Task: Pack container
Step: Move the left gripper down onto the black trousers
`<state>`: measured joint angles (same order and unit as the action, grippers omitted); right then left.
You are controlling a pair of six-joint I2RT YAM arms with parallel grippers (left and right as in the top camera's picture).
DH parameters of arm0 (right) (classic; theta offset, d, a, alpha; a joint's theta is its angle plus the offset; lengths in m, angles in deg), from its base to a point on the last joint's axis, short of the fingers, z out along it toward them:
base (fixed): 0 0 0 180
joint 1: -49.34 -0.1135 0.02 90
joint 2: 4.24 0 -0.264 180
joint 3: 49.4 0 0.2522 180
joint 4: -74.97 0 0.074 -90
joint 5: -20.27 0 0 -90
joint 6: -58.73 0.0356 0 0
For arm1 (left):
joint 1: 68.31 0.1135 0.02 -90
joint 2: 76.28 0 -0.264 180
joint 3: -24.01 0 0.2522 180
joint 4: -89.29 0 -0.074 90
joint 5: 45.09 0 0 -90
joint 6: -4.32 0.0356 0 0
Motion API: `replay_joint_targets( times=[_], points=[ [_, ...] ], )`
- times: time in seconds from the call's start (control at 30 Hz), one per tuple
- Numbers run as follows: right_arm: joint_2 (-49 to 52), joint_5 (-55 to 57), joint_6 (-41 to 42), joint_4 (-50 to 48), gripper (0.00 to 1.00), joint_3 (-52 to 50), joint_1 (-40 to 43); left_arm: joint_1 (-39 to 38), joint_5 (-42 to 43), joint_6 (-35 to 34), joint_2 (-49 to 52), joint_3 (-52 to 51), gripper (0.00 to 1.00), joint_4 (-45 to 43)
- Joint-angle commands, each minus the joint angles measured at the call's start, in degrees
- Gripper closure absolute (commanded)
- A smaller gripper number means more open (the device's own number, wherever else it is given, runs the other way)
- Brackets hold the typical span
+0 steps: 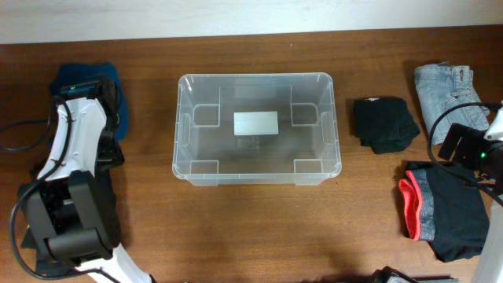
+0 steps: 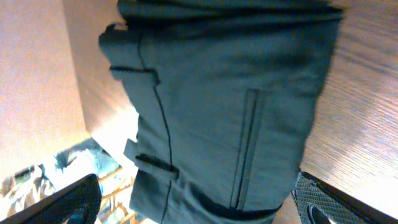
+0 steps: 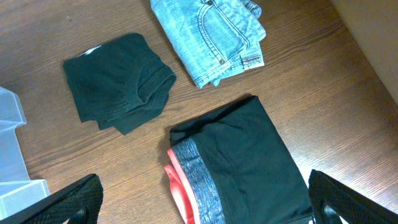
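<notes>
Noted container [image 1: 196, 149] upright at centre of surface [image 1: 236, 228]. Found left pincer [image 2: 199, 208] wide open, gripping nothing, over dark trousers [image 2: 217, 93]; right pincer [image 3: 205, 208] likewise gaping and empty, over black shorts [image 3: 249, 162] near jeans [image 3: 211, 37].

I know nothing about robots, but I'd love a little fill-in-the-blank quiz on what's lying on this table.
1. The container is ____ inside, apart from a label on its base.
2. Right of the container lie ____ folded garments, jeans among them.
3. The left gripper and right gripper are both ____.
Missing words: empty; three; open.
</notes>
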<state>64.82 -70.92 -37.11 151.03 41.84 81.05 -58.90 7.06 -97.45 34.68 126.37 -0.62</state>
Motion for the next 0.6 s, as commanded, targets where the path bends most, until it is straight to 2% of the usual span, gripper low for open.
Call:
replay_joint_targets(
  times=[0.0,0.47,0.57],
  points=[
    [-0.22,-0.11,0.59,-0.17,0.02,0.55,0.2,0.13,-2.93,-5.35,1.62,-1.66,0.01,0.7],
    [-0.22,-0.13,0.59,-0.17,0.02,0.55,0.2,-2.67,-0.31,-4.37,1.88,-11.78,0.01,-9.42],
    [-0.22,-0.13,0.59,-0.17,0.02,0.55,0.2,-3.61,-0.35,-2.01,1.88,-14.25,0.01,-12.37]
  ],
)
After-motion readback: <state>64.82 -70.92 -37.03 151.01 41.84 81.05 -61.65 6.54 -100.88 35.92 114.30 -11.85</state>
